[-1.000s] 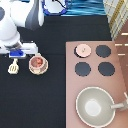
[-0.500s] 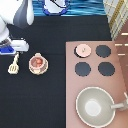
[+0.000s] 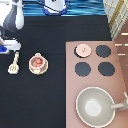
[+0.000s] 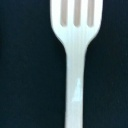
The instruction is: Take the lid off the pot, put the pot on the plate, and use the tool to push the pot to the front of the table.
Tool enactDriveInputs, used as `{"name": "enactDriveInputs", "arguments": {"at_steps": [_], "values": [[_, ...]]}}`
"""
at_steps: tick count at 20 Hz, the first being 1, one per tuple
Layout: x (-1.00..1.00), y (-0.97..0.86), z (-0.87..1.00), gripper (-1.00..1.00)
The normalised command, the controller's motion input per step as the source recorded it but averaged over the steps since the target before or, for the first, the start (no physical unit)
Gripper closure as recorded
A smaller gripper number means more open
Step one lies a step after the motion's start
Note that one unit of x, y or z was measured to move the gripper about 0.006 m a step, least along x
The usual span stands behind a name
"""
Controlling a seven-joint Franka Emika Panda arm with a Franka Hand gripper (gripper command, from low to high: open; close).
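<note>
Pincer (image 3: 10,47) at tabletop (image 3: 55,95) left edge above tool (image 3: 13,64); grip empty, but whether open or closed cannot be told. Pot (image 3: 37,62) sits on plate (image 3: 32,69).

One pot (image 3: 37,62), one lid (image 3: 83,49), one tool (image 3: 14,64), one pincer (image 3: 7,46) at the exterior view's left

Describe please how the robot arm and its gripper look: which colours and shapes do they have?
The arm is made of rounded white segments with dark grey to black parts at the joints. The gripper, at the exterior view's left edge just above the tool, is pale with a bright blue block on it. A dark cable can be made out near the arm, but no markings.
</note>
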Motion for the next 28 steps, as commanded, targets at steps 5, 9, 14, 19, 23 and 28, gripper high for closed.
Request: {"name": "enactDriveInputs", "arguments": {"at_steps": [5, 9, 14, 19, 23, 28], "values": [[-0.01, 0.31, -0.56, -1.00], [-0.22, 0.20, -0.53, -1.00], [-0.40, -0.02, -0.42, 1.00], [-0.19, -0.04, -0.14, 1.00], [-0.13, 0.00, -0.01, 1.00], [-0.12, 0.00, 0.00, 1.00]]}}
